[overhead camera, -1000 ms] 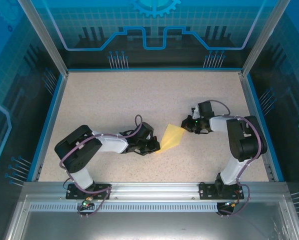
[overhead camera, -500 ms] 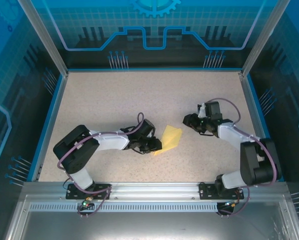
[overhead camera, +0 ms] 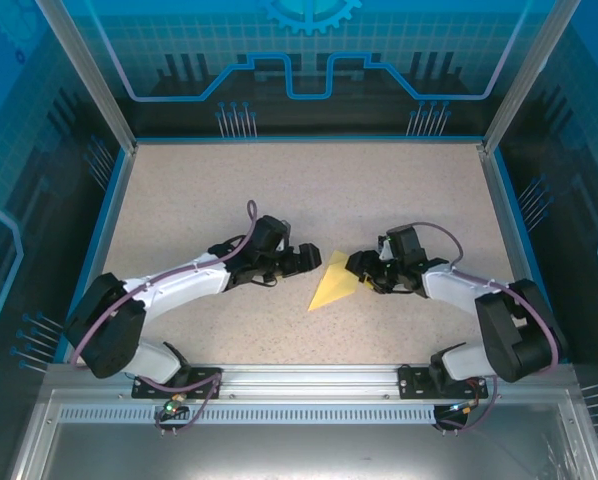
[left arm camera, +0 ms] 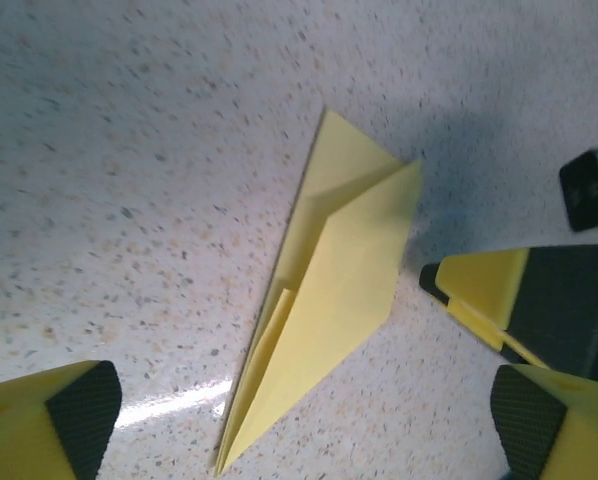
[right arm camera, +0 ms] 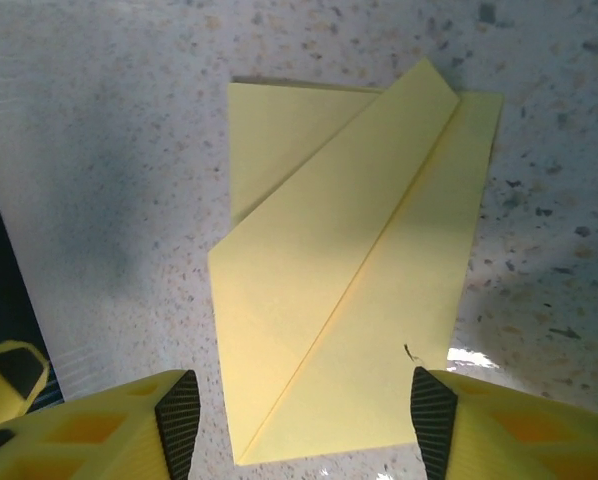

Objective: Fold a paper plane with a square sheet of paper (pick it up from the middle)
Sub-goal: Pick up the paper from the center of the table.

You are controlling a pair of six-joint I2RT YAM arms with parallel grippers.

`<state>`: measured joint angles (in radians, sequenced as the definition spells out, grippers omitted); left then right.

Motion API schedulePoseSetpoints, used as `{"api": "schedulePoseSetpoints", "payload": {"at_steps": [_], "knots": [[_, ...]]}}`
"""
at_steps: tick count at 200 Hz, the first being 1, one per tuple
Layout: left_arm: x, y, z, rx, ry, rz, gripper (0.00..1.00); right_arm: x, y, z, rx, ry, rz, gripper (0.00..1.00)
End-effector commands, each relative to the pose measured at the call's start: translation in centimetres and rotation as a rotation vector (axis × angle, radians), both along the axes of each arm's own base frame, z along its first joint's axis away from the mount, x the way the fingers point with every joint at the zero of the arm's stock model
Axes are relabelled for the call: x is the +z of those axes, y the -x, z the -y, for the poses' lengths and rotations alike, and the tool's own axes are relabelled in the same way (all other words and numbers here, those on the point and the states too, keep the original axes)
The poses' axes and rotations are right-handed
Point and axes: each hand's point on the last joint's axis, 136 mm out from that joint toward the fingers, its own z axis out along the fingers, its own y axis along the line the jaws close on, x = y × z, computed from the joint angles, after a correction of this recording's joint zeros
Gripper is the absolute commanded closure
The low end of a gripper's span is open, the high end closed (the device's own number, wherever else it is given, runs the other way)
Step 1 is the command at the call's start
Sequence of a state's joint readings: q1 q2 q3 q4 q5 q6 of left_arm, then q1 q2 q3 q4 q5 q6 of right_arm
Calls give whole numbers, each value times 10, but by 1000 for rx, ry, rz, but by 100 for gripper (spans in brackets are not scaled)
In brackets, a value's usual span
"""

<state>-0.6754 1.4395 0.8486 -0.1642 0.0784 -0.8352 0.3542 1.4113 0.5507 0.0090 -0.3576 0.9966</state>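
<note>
Right gripper [overhead camera: 362,272] sits low over the surface [overhead camera: 279,190] with its jaws partly apart and nothing clamped between them; in its wrist view the two yellow fingers [right arm camera: 171,412] flank the blunt end of the paper plane [overhead camera: 331,284], and whether either pad touches the paper cannot be told. That plane lies flat near the middle of the surface, a pale yellow dart with its folded flaps uppermost. Its long axis runs on a diagonal: the pointed tip is the part nearest the arm bases and aims toward the left arm's side, while the wide end lies farther off and toward the right arm. The right gripper is therefore the closer one, standing at the wide end and almost in line with the axis. Left gripper [overhead camera: 301,258], a little farther back, has its jaws spread wide and empty, and it stands just beside the plane's far-left flank, facing the long edge broadside and apart from the paper. A grasp at the middle would likely suit that broadside approach, though paper lying this flat offers little edge to get under. The main obstacle is crowding: one right finger stands just beside the plane's wide corner, so the two grippers could meet there. Beyond them the speckled surface runs bare to the blue-rimmed back wall [overhead camera: 309,139]
</note>
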Motion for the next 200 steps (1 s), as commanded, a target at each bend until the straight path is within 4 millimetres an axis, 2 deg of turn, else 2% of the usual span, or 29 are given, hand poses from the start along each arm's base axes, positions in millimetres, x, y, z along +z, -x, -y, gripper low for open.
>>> {"api": "schedulePoseSetpoints", "payload": {"at_steps": [1, 12, 51, 74, 97, 146, 167, 200], "knots": [[-9, 5, -16, 36, -40, -44, 1, 3, -15, -5, -72, 20, -12, 40], [-8, 7, -6, -13, 3, -64, 2, 2, -18, -6, -72, 30, -18, 40], [-4, 7, 46, -159, 215, -117, 16, 0, -25, -10, -65, 35, -23, 41], [-8, 3, 64, -181, 272, -151, 23, -1, -25, -9, -69, 38, -27, 41], [-16, 2, 80, -211, 297, -183, 34, -2, -24, -8, -69, 47, -30, 40], [-45, -1, 90, -193, 253, -250, 54, -4, -23, -5, -72, 63, -34, 39], [-59, -1, 87, -177, 219, -279, 58, -5, -22, -5, -70, 70, -36, 39], [-75, -1, 73, -136, 142, -284, 60, -7, -23, -5, -58, 75, -37, 39]]}}
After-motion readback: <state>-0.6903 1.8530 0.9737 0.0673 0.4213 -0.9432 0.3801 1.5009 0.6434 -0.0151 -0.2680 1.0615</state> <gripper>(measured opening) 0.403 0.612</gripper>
